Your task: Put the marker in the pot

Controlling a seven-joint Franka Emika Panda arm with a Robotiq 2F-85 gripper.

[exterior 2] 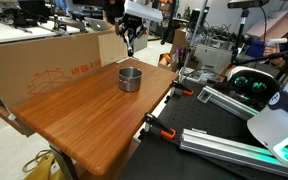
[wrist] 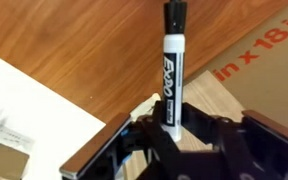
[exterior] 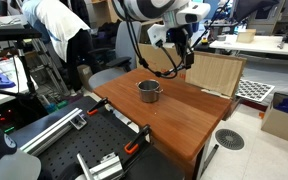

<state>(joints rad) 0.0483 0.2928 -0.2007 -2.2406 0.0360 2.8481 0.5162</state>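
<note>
Plastic, probably light and stiff, the marker [wrist: 173,70] sits clamped by one end in the gripper [wrist: 172,128]; its smooth barrel may slip.

"EXPO" on the marker [wrist: 173,66] (lengthwise), red "in x 18 in" on cardboard [wrist: 266,62]

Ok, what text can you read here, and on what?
"EXPO": on the marker held in the gripper.
"in x 18 in": red print on the cardboard, wrist view.
Red print on the box side in an exterior view: "in x 18 in", upside down.
</note>
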